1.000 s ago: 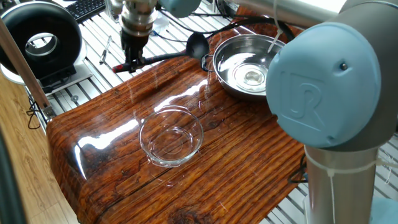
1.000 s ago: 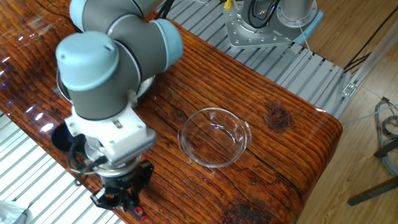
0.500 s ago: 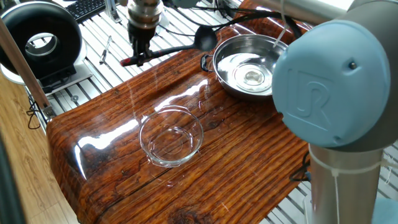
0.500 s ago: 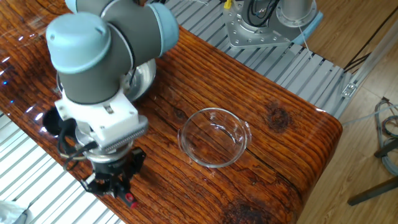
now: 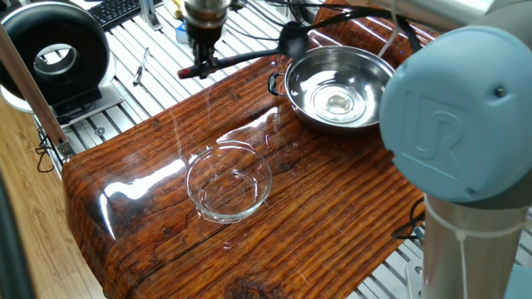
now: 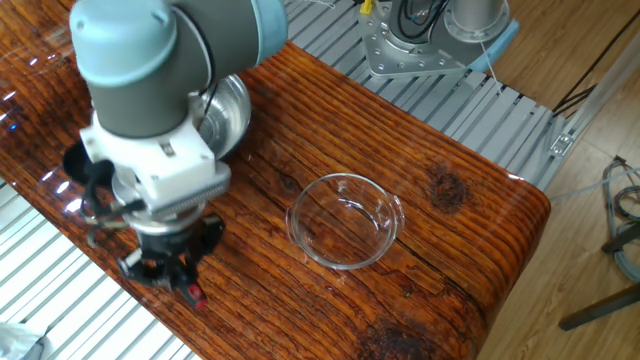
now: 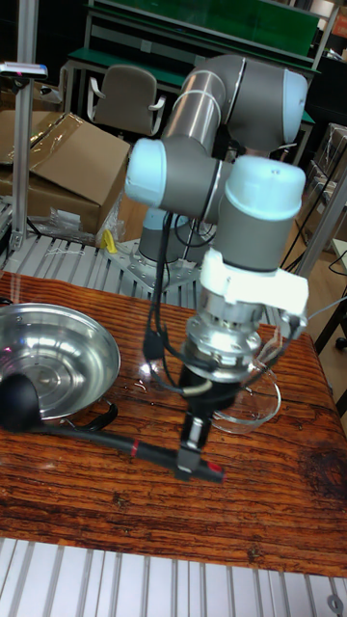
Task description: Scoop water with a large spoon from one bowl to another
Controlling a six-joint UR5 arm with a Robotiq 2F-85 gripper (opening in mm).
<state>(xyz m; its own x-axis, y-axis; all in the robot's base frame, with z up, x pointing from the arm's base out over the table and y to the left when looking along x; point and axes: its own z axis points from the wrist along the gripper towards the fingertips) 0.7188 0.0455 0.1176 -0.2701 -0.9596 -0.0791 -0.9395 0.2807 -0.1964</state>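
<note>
With the jaws clamped on the large spoon's red-tipped end, its cup beside the steel bowl, keep the handle level while swinging over the rim.

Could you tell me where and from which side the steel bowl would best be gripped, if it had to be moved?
Probably a side handle: the steel bowl has a dark loop handle at its rim, facing the glass bowl. Come from above, pinching that handle or the thin rim; the wide round body looks too broad for the gripper.
</note>
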